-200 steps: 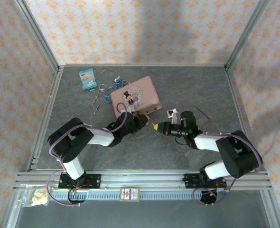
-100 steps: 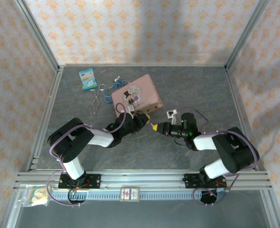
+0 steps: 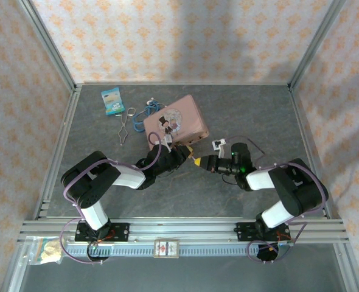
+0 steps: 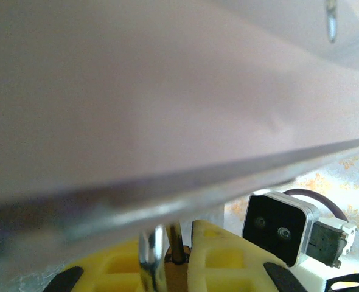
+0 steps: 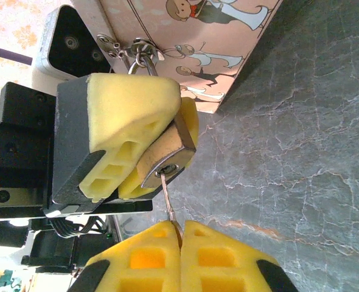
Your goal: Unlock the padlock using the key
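Right jaws are pinched together on the thin key (image 5: 169,204), its tip in the padlock (image 5: 167,149). Left jaws clamp its little brass body, which hangs from the latch on the pink tin (image 5: 228,36). Probably light, hard and slippery, so I'd grip the flat sides.

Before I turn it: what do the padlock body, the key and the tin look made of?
The padlock body looks like brass-coloured metal with a brushed finish and a bright glint along its edge. The key is thin, shiny silvery metal, probably steel. The tin is likely printed sheet metal, glossy pink with cartoon figures, and its clasp is silvery metal.
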Robot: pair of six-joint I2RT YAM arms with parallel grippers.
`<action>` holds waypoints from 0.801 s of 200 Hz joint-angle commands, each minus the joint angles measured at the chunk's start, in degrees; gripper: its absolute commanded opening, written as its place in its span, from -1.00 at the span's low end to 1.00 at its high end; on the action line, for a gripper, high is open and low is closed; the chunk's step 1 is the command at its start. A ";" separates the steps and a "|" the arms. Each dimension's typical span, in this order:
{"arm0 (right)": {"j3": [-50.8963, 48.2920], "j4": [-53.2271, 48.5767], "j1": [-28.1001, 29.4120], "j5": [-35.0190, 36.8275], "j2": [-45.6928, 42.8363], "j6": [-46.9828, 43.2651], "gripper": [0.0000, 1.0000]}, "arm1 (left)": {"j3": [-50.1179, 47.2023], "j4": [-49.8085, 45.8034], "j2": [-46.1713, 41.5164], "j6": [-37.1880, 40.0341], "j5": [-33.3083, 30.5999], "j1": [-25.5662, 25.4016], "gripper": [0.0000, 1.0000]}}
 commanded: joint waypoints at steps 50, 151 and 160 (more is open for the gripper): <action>1.63 6.71 -1.12 -1.42 1.23 2.72 -1.00 | -1.41 8.99 -1.75 -0.72 3.65 -0.25 -1.00; 9.20 2.94 -1.38 -6.10 8.51 10.02 -1.00 | -4.74 24.57 0.18 -1.77 8.84 -0.62 -1.00; 9.30 3.87 -1.38 -5.88 8.57 11.62 -1.00 | -4.59 25.57 0.75 -2.20 9.20 -0.62 -1.00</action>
